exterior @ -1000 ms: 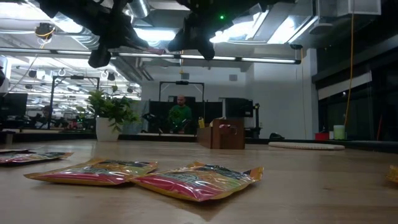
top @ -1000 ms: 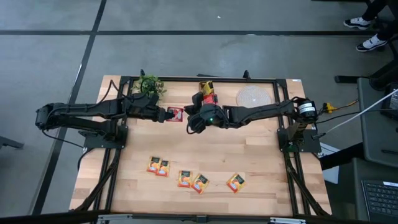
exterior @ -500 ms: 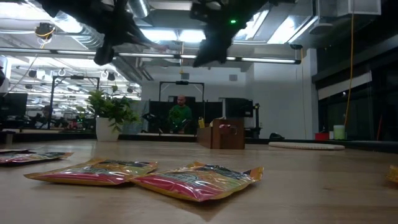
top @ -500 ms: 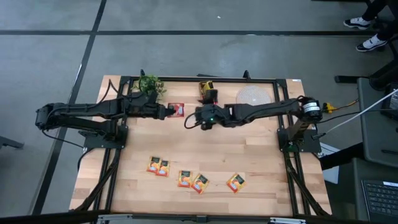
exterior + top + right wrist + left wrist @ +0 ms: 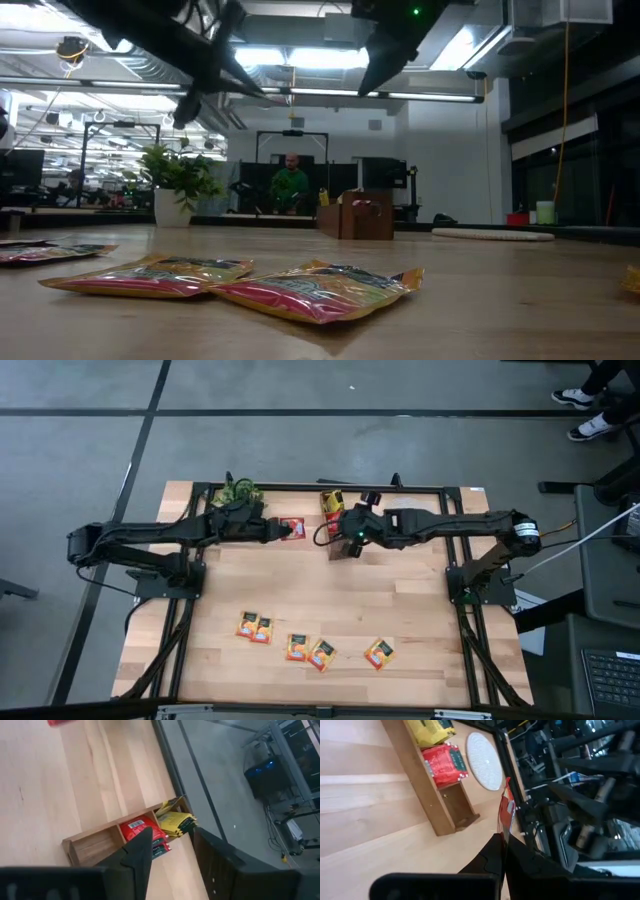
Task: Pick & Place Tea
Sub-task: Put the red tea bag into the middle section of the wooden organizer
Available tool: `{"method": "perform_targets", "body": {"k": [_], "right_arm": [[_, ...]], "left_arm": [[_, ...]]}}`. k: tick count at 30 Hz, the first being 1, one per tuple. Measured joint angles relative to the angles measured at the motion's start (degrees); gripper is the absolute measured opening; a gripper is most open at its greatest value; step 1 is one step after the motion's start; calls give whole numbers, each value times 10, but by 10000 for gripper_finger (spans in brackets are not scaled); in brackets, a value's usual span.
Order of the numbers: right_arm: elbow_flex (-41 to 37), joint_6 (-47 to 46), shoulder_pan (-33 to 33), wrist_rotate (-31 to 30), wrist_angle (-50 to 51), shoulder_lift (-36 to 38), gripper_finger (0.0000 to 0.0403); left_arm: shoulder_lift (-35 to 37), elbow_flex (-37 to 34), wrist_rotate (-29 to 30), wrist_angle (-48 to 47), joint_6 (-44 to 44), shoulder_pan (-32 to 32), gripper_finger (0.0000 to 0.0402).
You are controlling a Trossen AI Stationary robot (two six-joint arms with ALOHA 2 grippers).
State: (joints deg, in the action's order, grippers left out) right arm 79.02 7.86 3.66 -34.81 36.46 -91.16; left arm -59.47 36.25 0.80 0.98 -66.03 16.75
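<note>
Wooden table [image 5: 330, 600] below — left fingers [image 5: 501, 851] pinch red sachet [image 5: 507, 810] edge-on (upright); right fingers [image 5: 145, 851] apart, empty.

From my station I see a grey floor [image 5: 330, 440] crossed by dark lines around the table. Beyond the table's far edge there's an open hall: ceiling lights [image 5: 285, 57] in long strips, a dark frame [image 5: 291, 135] at the back, a person [image 5: 290, 184] seated under it, a desk [image 5: 610, 575] off one side.
</note>
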Motion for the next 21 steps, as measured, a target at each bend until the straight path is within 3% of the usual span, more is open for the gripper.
{"method": "perform_targets", "body": {"k": [5,21], "right_arm": [[0,0,3,0,12,11,146],[-1,-1,3,4,99,25,146]], "left_arm": [[-58,22,-5,21,-10,14,3],[-219,207,-58,-14,73,74,3]]}}
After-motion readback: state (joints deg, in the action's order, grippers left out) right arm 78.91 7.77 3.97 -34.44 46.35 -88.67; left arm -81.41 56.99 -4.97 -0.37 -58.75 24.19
